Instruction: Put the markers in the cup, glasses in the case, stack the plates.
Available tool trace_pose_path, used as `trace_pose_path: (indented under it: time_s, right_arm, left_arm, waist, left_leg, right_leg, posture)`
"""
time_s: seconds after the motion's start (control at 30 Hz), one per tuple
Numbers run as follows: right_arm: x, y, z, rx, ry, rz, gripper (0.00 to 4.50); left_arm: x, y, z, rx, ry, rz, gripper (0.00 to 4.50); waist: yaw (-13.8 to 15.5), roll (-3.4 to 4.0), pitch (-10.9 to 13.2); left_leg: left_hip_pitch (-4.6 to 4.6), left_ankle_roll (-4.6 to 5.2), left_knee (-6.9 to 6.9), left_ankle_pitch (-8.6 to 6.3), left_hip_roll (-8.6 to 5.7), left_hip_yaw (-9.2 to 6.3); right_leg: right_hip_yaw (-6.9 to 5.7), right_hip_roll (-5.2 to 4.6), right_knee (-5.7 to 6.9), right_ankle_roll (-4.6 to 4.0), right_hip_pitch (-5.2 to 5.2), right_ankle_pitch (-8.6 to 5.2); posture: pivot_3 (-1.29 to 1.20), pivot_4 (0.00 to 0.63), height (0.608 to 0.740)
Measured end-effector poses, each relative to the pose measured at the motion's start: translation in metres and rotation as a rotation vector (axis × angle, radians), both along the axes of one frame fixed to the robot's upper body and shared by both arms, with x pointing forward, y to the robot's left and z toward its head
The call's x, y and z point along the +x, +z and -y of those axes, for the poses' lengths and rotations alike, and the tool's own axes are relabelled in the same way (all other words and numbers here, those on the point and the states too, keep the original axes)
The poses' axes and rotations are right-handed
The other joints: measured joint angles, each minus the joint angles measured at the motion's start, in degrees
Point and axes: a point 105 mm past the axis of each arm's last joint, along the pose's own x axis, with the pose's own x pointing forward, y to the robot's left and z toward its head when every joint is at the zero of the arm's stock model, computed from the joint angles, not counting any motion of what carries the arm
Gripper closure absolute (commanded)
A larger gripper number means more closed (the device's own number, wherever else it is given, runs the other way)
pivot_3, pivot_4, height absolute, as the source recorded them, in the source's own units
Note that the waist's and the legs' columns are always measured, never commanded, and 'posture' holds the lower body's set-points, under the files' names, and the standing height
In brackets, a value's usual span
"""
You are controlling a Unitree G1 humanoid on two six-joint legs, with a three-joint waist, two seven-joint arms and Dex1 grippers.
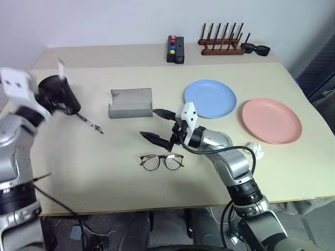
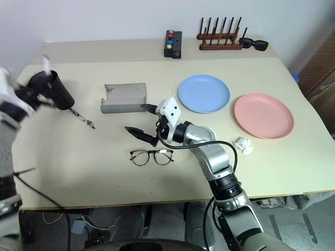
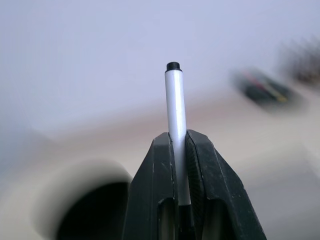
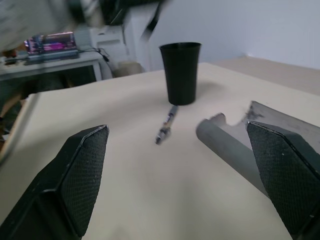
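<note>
My left gripper (image 3: pixel 179 135) is shut on the white marker (image 3: pixel 174 105), holding it raised at the table's left end, just above the black cup (image 1: pixel 62 98). The thin dark marker (image 1: pixel 90 123) lies on the table right of the cup. The grey case (image 1: pixel 131 103) lies open mid-table. The clear-lensed glasses (image 1: pixel 162 161) rest near the front edge. My right gripper (image 1: pixel 148 123) hangs open between case and glasses, pointing left, with nothing in it. A light blue plate (image 1: pixel 210 98) and a pink plate (image 1: pixel 271 121) lie side by side on the right.
At the table's back stand a black box with coloured buttons (image 1: pixel 175 49), a wooden peg rack (image 1: pixel 222 43) and black sunglasses (image 1: pixel 256 49). A crumpled white scrap (image 1: pixel 255 149) lies in front of the pink plate, beside my right forearm.
</note>
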Motion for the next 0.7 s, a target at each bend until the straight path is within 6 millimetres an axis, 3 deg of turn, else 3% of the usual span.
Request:
trace_pose_path:
  time_s: [0.1,0.3,0.5,0.7]
  right_arm:
    - [0.0,0.0,0.0,0.001,0.005,0.003,0.0]
    - [0.0,0.002,-0.002,0.008,0.007,0.005,0.0]
    - [0.0,0.007,-0.005,0.035,-0.01,0.009,0.0]
    - [-0.002,0.014,-0.005,0.051,-0.019,0.031,0.0]
  left_arm:
    - [0.01,0.014,-0.021,-0.005,0.161,0.094,4.46]
    - [0.036,-0.002,-0.044,-0.029,0.312,0.108,4.46]
    - [0.063,-0.028,-0.039,-0.112,0.292,0.065,4.46]
    - [0.073,-0.052,-0.036,-0.127,0.284,0.001,4.46]
  waist:
    - [-0.1,0.0,0.0]
    - [0.0,-0.02,0.0]
    - [0.0,-0.03,0.0]
    - [-0.2,-0.04,0.0]
  left_leg:
    - [0.01,0.0,-0.05,0.0,0.01,-0.01]
    - [-0.01,0.0,-0.02,0.01,0.0,-0.01]
    - [-0.04,0.0,0.01,0.01,-0.01,-0.02]
    - [-0.03,0.0,-0.01,0.01,-0.01,-0.02]
  right_leg:
    - [-0.01,0.04,-0.03,0.01,-0.02,0.0]
    - [-0.02,0.03,0.01,0.06,-0.02,0.03]
    - [-0.02,0.03,0.03,0.11,-0.01,0.05]
    - [-0.02,0.03,0.07,0.11,-0.04,0.06]
  posture:
    - [0.0,0.15,0.739]
    - [0.0,0.15,0.739]
    - [0.0,0.15,0.739]
    - [0.0,0.15,0.739]
